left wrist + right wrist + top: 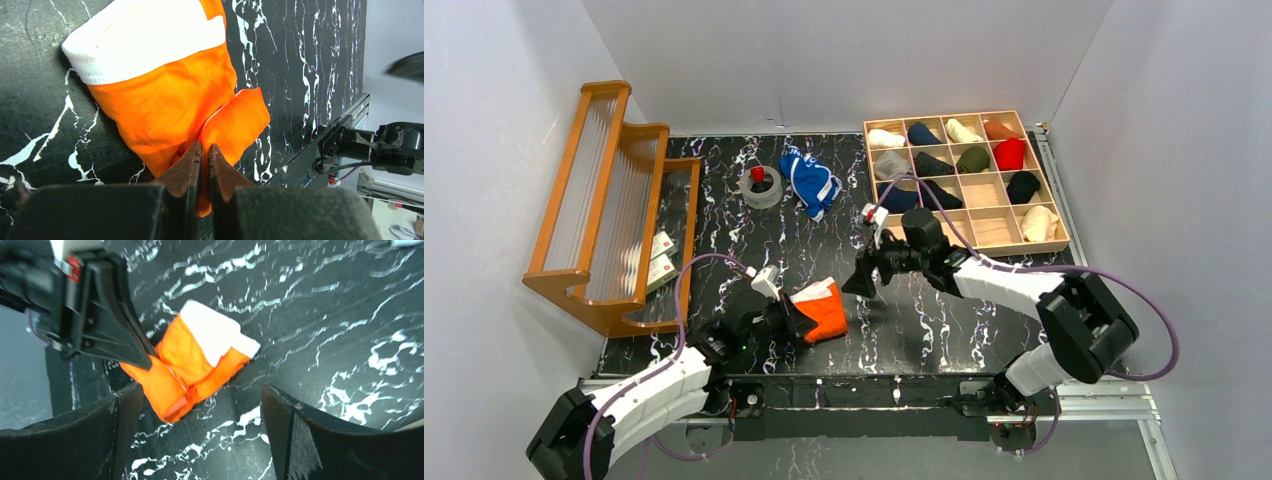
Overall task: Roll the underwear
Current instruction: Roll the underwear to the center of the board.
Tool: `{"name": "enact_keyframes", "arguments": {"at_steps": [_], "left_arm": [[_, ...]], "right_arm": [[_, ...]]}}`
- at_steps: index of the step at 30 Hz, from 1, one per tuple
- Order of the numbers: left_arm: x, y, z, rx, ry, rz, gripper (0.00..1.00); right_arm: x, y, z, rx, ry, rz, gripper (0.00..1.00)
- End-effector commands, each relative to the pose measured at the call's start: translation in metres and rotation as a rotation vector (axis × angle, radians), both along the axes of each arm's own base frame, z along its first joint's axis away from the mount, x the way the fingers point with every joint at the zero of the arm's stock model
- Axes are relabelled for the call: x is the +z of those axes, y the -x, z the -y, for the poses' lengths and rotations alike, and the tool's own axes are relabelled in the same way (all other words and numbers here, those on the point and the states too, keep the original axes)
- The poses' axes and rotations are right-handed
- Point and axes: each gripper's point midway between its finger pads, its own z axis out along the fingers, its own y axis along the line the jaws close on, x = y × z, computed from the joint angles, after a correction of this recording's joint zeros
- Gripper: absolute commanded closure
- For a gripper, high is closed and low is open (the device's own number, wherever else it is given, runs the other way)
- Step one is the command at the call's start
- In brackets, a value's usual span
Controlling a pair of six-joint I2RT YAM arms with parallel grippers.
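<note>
Gripping the part-folded orange underwear (822, 310) near the worktop's (924, 330) front edge, the left gripper (205, 149) is closed; right gripper (200, 400) open; blue underwear (810, 182) unrolled.

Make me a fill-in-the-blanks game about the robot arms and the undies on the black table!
The left end effector is shut on the soft white-trimmed fabric underwear, whose colour is bright ___.
The right end effector hovers beside it with its jaws ___.
The striped fabric underwear, lying untouched farther back, is royal ___.
Missing words: orange; open; blue.
</note>
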Motion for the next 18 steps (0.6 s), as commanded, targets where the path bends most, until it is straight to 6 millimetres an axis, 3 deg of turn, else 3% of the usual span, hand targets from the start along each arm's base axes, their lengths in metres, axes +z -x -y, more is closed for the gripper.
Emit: {"name": "enact_keyframes", "arguments": {"at_steps": [1, 4, 6, 14, 18], "left_arm": [[-0.056, 0.028, -0.038, 0.044, -0.192, -0.153, 1.00], [-0.058, 0.029, -0.038, 0.048, -0.188, -0.159, 1.00], [-0.060, 0.029, -0.039, 0.050, -0.203, -0.167, 1.00], [-0.068, 0.033, -0.042, 0.049, -0.236, -0.208, 1.00], [-0.070, 0.033, -0.043, 0.054, -0.252, -0.221, 1.00]], "right_arm": [[-0.021, 0.017, -0.007, 0.143, 0.020, 0.190, 0.09], [-0.025, 0.050, -0.012, 0.311, 0.003, 0.571, 0.18], [-0.032, 0.064, -0.014, 0.372, 0.020, 0.729, 0.20], [-0.039, 0.073, -0.032, 0.436, 0.066, 0.916, 0.24], [-0.050, 0.079, -0.041, 0.512, 0.085, 0.919, 0.34]]}}
